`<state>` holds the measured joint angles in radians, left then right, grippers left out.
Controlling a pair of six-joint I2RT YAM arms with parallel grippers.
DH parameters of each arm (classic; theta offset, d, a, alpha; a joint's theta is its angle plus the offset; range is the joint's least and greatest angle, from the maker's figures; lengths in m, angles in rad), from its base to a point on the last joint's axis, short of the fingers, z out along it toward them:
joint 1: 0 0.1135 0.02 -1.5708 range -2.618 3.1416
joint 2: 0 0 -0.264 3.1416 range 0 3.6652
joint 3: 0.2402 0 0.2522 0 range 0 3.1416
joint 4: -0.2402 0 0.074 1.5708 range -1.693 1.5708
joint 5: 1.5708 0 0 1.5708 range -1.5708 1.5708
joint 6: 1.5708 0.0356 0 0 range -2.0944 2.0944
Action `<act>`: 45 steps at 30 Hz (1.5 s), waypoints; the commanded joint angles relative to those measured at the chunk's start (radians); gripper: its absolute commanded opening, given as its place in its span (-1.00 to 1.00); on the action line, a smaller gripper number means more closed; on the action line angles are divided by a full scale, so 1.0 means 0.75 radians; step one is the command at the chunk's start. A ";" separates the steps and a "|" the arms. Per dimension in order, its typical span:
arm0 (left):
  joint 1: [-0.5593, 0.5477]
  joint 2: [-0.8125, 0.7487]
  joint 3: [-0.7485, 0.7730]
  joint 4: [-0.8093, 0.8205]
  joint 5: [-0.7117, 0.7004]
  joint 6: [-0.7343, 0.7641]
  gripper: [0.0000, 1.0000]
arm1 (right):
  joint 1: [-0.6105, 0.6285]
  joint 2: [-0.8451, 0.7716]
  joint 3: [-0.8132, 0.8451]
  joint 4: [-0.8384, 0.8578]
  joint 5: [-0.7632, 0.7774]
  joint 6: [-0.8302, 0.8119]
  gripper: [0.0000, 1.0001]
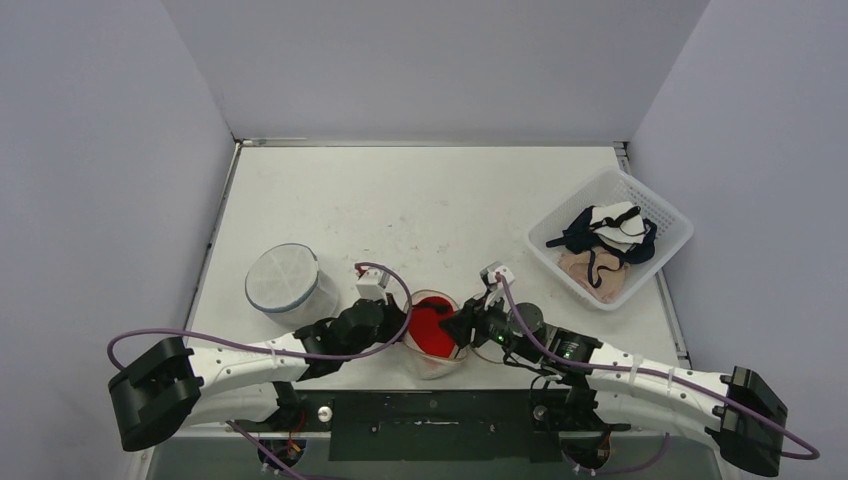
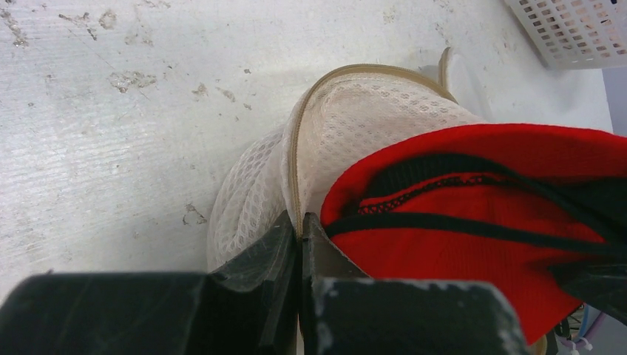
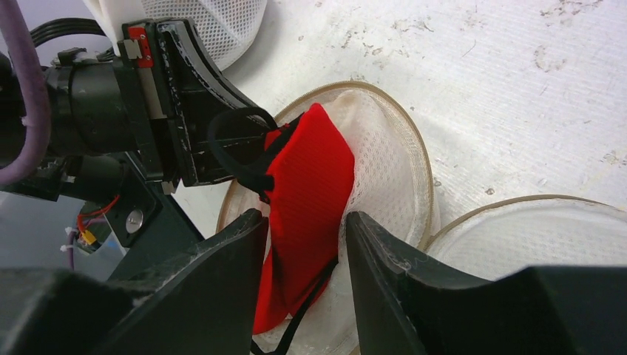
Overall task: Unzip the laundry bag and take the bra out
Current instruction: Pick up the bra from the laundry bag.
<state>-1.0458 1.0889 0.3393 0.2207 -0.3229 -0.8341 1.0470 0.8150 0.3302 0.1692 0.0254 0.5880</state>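
Laundry bag (image 2: 347, 118) sits low and centre in the top view, between the 2 arms, its tan-edged mouth open. The red bra (image 3: 310, 170) with black trim is in that mouth, standing up out of the white mesh (not clear of the bag). Left gripper (image 2: 299, 229): jaws closed tight, pinching the bag's zip edge at the bottom of its own frame. Right gripper (image 3: 304, 222): jaws parted, the bra's red fabric hanging between the 2 fingers; I cannot tell whether either pad presses it. A round mesh panel (image 3: 532, 237) with matching tan edging lies at that frame's lower right, touching the bag. On the table (image 1: 420, 200), a second mesh bag (image 1: 283, 280) stands left of the arms, and a white basket (image 1: 665, 210) of garments sits at the right.
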 commanded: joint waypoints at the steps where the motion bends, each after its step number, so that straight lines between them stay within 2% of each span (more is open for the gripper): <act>1: -0.011 0.015 0.061 0.066 0.031 0.002 -1.00 | -0.001 0.029 0.000 0.167 -0.024 0.012 -0.10; 7: -0.012 0.024 0.061 0.075 0.028 -0.001 -1.00 | 0.000 0.084 0.000 0.168 -0.024 0.006 -0.14; 9: -0.012 0.027 0.062 0.076 0.028 -0.002 -1.00 | 0.003 0.093 -0.001 0.167 -0.024 0.005 -0.31; 11: -0.012 0.029 0.063 0.071 0.026 -0.001 -1.00 | 0.003 0.082 0.003 0.155 -0.020 0.004 -0.55; 15: -0.012 0.019 0.060 0.035 0.008 -0.013 -1.00 | 0.003 0.017 0.056 0.090 -0.071 -0.032 -0.87; 23: -0.001 -0.041 0.038 -0.003 -0.032 -0.018 -1.00 | 0.005 -0.029 0.257 -0.130 -0.322 -0.207 -0.89; 28: 0.005 -0.062 0.044 -0.034 -0.046 -0.009 -1.00 | 0.005 -0.069 0.257 -0.126 -0.334 -0.231 -0.89; 31: 0.006 -0.080 0.041 -0.043 -0.048 -0.009 -1.00 | 0.005 -0.042 0.239 -0.155 -0.266 -0.237 -0.88; 35: 0.009 -0.091 0.036 -0.036 -0.048 -0.005 -1.00 | 0.002 0.009 0.150 -0.170 -0.102 -0.190 -0.84; 37: 0.007 -0.079 0.031 -0.024 -0.038 -0.008 -1.00 | 0.000 0.029 0.092 -0.133 -0.075 -0.153 -0.75; 40: 0.007 -0.044 0.029 -0.004 -0.017 -0.007 -1.00 | 0.003 0.036 0.027 -0.081 -0.058 -0.110 -0.44; 42: 0.007 -0.017 0.025 0.012 -0.007 -0.007 -1.00 | 0.003 0.021 0.008 -0.067 -0.049 -0.095 -0.15; 45: 0.005 0.013 0.025 0.031 0.012 -0.003 -1.00 | 0.003 -0.007 0.016 -0.092 -0.039 -0.105 0.15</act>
<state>-1.0447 1.0744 0.3393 0.1844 -0.3336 -0.8375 1.0477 0.8433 0.3229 0.0326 -0.0437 0.4965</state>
